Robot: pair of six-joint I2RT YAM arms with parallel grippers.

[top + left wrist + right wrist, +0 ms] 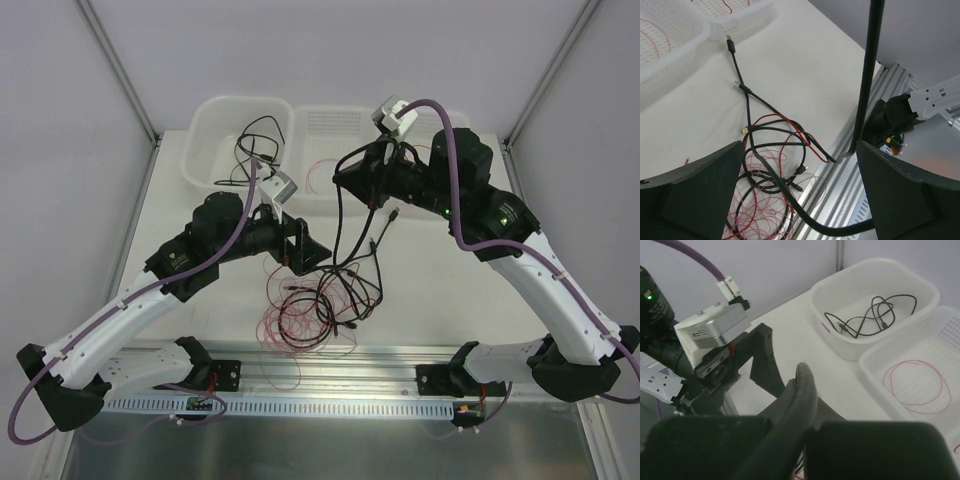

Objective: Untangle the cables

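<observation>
1. Three baskets stand at the back of the table [450, 300]: a deep tub [205, 125], a shallow holed tray [335, 125] touching the tub's right side, and a third basket [762, 14] farther right of the tub, which the right arm mostly hides from above.
2. One black cable [255, 135] lies in loose loops on the floor of the tub, with a small plug end among the loops.
3. One thin red wire [320, 178] lies curled inside the tray, well apart from the tub's black cable.
4. Only a short stretch of red strand shows inside the third basket in the left wrist view; the rest of its contents cannot be made out.
5. Most of the cables sit outside any basket, as a tangle [320, 300] on the bare table in front of the tub and somewhat to its right. It mixes black leads with small plugs, red wires and finer pinkish strands.
6. Released and empty, the left claw [308, 250] hovers in front of the tub, just beside the back edge of the tangle, with its fingers [695, 200] spread wide.
7. Clenched, the right claw [345, 178] sits right of the tub over the tray's front edge. It grasps a lifted cable [802, 382], a black one that hangs from it down into the tangle.
</observation>
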